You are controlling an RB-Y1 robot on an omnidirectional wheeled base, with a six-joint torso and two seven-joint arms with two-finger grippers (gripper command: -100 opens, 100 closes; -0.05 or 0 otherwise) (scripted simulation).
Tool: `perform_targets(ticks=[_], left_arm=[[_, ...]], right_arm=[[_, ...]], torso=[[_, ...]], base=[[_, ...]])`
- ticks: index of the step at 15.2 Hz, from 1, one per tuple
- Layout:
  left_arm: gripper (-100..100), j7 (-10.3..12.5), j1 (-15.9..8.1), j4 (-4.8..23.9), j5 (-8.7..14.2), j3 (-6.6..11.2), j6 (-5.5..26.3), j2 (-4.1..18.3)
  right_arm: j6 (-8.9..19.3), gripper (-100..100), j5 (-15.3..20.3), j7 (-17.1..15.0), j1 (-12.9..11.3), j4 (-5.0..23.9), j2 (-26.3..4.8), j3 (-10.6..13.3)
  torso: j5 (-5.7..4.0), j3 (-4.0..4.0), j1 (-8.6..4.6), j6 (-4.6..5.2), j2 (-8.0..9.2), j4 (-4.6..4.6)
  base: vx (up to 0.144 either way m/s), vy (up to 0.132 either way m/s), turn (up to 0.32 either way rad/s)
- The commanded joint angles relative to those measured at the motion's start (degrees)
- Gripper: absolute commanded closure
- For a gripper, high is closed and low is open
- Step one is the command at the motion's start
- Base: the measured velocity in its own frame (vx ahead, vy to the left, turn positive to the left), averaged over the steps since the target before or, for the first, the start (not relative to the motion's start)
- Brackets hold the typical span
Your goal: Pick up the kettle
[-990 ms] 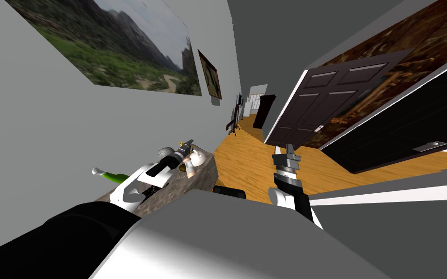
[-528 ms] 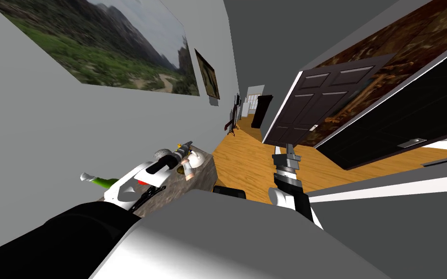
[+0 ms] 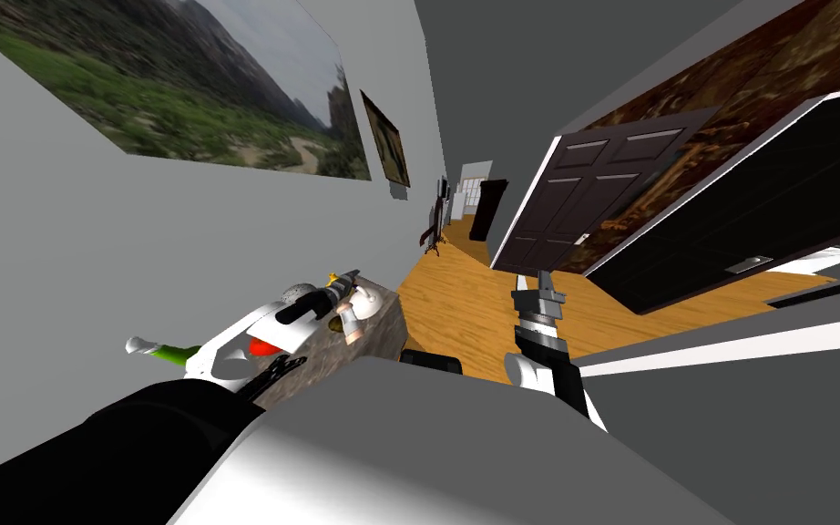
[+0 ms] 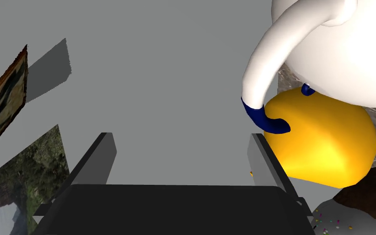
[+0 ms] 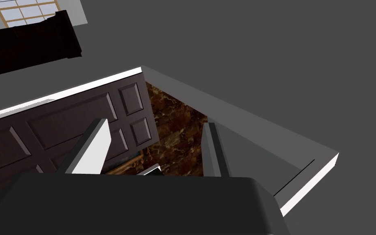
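Though agape, left claw (image 4: 182, 140) beside kettle (image 4: 338, 61).

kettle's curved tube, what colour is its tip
Dark blue tip on round white kettle; left wrist view best.

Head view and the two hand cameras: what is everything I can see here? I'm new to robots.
kettle: one, white with a blue-tipped handle, on the table, just past one left finger
rounded object: one, yellow, beside the kettle
bottle: one, green with a white cap, at the table's near end
table: one, grey-brown stone, against the left wall
landscape painting: one, green and grey, on the left wall
small picture: one, dark, farther along that wall
doors: two, one dark brown, open, and one black, on the right
floor: orange wood, in the corridor
left gripper: open, at the kettle
right gripper: open, facing the brown door
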Motion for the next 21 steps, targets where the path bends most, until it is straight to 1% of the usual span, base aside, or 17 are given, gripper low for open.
perform_targets(ticks=[1,2,3,5,6,7,10,11,12,13,15,16,17,21], left_arm=[[-100,0.2,0.5,-0.4,0.2,0.11,1.7,0.6],[-100,0.4,0.8,-0.6,0.4,0.16,3.4,1.4],[-100,0.4,0.8,-0.6,0.4,0.16,3.4,1.4],[-100,0.9,1.5,-1.2,1.0,0.07,6.5,2.7],[-100,0.9,1.5,-1.2,1.0,0.07,6.5,2.7],[-100,1.1,1.9,-1.4,1.3,-0.07,7.9,3.2],[-100,1.5,3.0,-1.8,2.1,-0.92,10.7,4.1],[-100,1.7,3.9,-1.6,2.6,-1.82,11.6,4.0],[-100,1.5,3.3,-2.0,2.2,-0.82,10.6,4.0],[-100,1.2,3.0,-0.4,2.0,-1.33,9.9,3.5],[-100,0.8,2.4,1.4,1.6,-1.77,8.8,3.0],[-100,1.1,2.9,0.3,1.9,-1.41,9.5,3.3],[100,1.0,2.8,0.5,1.9,-1.46,9.3,3.3],[100,1.1,2.8,0.6,1.9,-1.49,9.3,3.2]], right_arm=[[0.0,0,0.0,0.0,0.0,0.0,0.0,0.0],[0.0,0,0.0,0.0,0.0,0.0,0.0,0.0],[0.0,0,0.0,0.0,0.0,0.0,0.0,0.0],[0.0,0,0.0,0.0,0.0,0.0,0.0,0.0],[0.0,0,0.0,0.0,0.0,0.0,0.0,0.0],[0.0,0,0.0,0.0,0.0,0.0,0.0,0.0],[0.0,0,0.0,0.0,0.0,0.0,0.0,0.0],[0.0,0,0.0,0.0,0.0,0.0,0.0,0.0],[0.0,0,0.0,0.0,0.0,0.0,0.0,0.0],[0.0,0,0.0,0.0,0.0,0.0,0.0,0.0],[0.0,0,0.0,0.0,0.0,0.0,0.0,0.0],[0.0,0,0.0,0.0,0.0,0.0,0.0,0.0],[0.0,0,0.0,0.0,0.0,0.0,0.0,0.0],[0.0,0,0.0,0.0,0.0,0.0,0.0,0.0]], torso=[[0.00,0.00,0.00,0.00,0.00,0.00],[0.00,0.00,0.00,-0.01,0.00,0.00],[0.00,0.00,-0.01,0.00,-0.01,0.00],[0.00,0.00,-0.01,0.00,-0.01,0.00],[0.00,-0.02,-0.01,0.01,-0.03,-0.01],[0.00,-0.02,-0.01,0.00,-0.04,-0.01],[0.00,-0.05,-0.02,0.00,-0.08,-0.02],[0.00,-0.06,-0.02,0.00,-0.10,-0.02],[0.00,-0.06,-0.01,-0.01,-0.10,-0.03],[0.00,-0.04,-0.01,-0.01,-0.06,-0.02],[0.01,-0.03,-0.02,0.01,-0.05,-0.01],[0.01,-0.04,-0.01,0.01,-0.06,-0.01],[0.00,-0.02,-0.02,-0.01,-0.04,-0.01],[-0.09,0.04,-0.12,0.02,0.06,0.03]], base=[[0.023,0.008,-0.045],[0.022,0.007,-0.053],[0.020,0.007,-0.045],[0.026,0.005,-0.072],[0.033,0.009,-0.059],[0.031,0.008,-0.038],[0.043,0.005,-0.065],[0.044,0.009,-0.042],[0.024,0.007,-0.011],[0.022,0.004,-0.041],[0.030,0.004,-0.080],[0.020,0.005,-0.031],[0.007,0.002,-0.001],[0.001,0.000,0.003]])
